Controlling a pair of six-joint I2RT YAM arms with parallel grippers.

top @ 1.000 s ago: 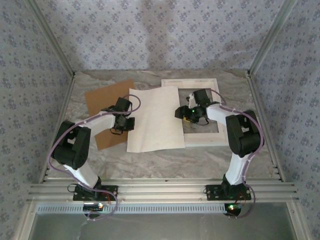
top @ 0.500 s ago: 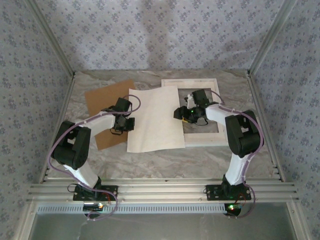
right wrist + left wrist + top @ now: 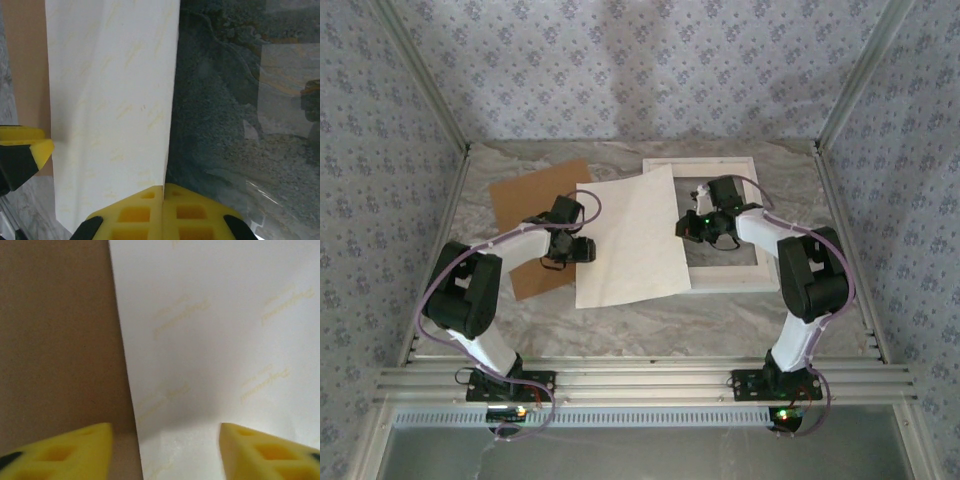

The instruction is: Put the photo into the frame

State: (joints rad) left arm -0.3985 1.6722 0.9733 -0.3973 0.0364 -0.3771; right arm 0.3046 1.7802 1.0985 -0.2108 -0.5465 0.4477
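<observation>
The photo (image 3: 630,240) lies white back up in the middle of the table, its right edge over the left side of the white frame (image 3: 705,163). My right gripper (image 3: 695,228) reaches over the frame and is shut on the photo's right edge; in the right wrist view its gripper (image 3: 164,210) pinches the sheet (image 3: 110,100), which is raised a little there. My left gripper (image 3: 582,248) stands open at the photo's left edge. In the left wrist view the yellow fingers (image 3: 60,452) straddle that edge of the photo (image 3: 215,340) without touching it.
A plain brown backing board (image 3: 535,195) lies to the left, partly under the photo, and shows in the left wrist view (image 3: 55,340). The marble tabletop (image 3: 650,325) is bare in front. Patterned walls close in three sides.
My left gripper has opened and let go of the photo's left edge. My right gripper has shut on the right edge, and the sheet has turned slightly with its right side lifted.
</observation>
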